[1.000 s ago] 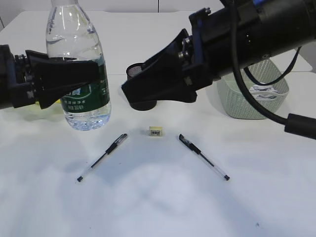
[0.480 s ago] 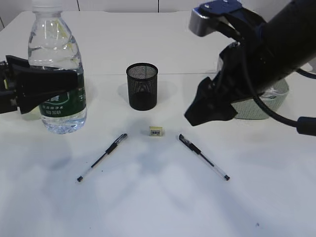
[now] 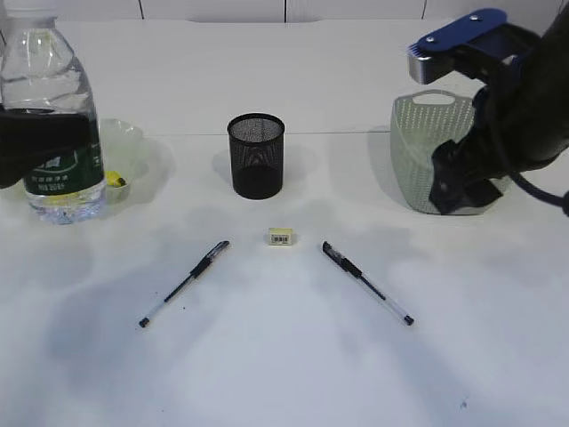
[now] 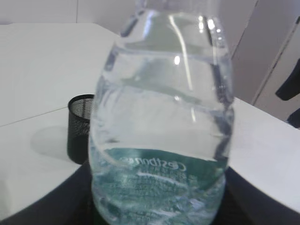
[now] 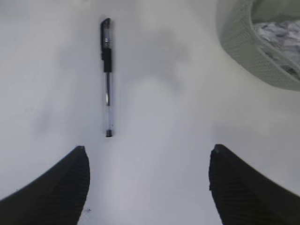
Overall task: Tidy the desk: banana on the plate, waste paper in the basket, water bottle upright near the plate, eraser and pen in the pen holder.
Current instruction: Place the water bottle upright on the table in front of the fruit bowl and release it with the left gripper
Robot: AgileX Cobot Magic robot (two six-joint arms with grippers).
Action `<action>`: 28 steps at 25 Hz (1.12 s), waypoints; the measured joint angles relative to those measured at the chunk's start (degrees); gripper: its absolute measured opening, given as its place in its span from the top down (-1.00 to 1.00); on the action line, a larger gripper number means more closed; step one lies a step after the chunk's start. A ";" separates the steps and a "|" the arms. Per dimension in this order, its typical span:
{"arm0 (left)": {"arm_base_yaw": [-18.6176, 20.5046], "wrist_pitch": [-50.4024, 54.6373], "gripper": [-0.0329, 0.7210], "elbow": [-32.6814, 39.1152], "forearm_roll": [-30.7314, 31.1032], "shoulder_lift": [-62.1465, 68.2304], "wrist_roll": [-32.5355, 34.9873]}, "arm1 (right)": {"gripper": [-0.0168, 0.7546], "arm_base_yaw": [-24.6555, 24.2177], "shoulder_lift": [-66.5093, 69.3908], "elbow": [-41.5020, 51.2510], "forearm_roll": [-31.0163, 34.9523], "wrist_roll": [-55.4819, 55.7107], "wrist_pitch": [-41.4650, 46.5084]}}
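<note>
The water bottle (image 3: 52, 116) was held upright in the air over the far left of the white surface (image 3: 284, 356), just in front of a pale green plate (image 3: 124, 147) with something yellow in it. The left wrist view showed the bottle (image 4: 161, 131) large in the middle, its green label low down and the black mesh pen holder (image 4: 79, 126) behind it. The left gripper (image 3: 44, 142) had its dark fingers clamped around the bottle's label band, the arm reaching in from the left edge.

Only the right wrist view showed crumpled paper (image 5: 281, 37) lying inside the green basket (image 5: 243, 42). It also showed the right gripper (image 5: 147, 183) with its two black fingers (image 5: 56, 187) spread wide apart above the bare surface, holding nothing, a pen (image 5: 107, 75) lying ahead of them.

In the exterior view the right arm (image 3: 507, 116) was raised beside the basket (image 3: 418, 151). Two pens (image 3: 182, 285) (image 3: 366, 282) lay in front, the eraser (image 3: 281, 236) between them, the pen holder (image 3: 256, 156) behind.
</note>
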 joint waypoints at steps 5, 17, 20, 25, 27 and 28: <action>0.35 2.00 -0.15 0.00 -0.25 0.00 0.00 | -0.58 -8.83 0.00 0.00 -0.65 3.92 0.00; 0.35 1.10 -0.15 0.00 -0.94 0.00 0.00 | -0.50 -15.89 0.00 0.00 -0.76 9.67 0.00; 0.35 1.48 -0.15 0.00 -3.18 0.00 0.92 | -0.50 -15.89 0.00 0.00 -0.76 9.67 0.15; 0.35 2.38 -0.15 0.00 -9.19 0.12 13.36 | -0.49 -15.89 0.00 0.00 -0.76 9.67 0.15; 0.35 0.55 -0.14 0.00 -11.62 1.41 17.40 | -0.49 -15.89 0.00 0.00 -0.76 9.79 0.23; 0.35 -0.58 -0.14 0.00 -12.85 2.63 18.59 | -0.49 -15.89 0.00 0.00 -0.76 9.79 0.23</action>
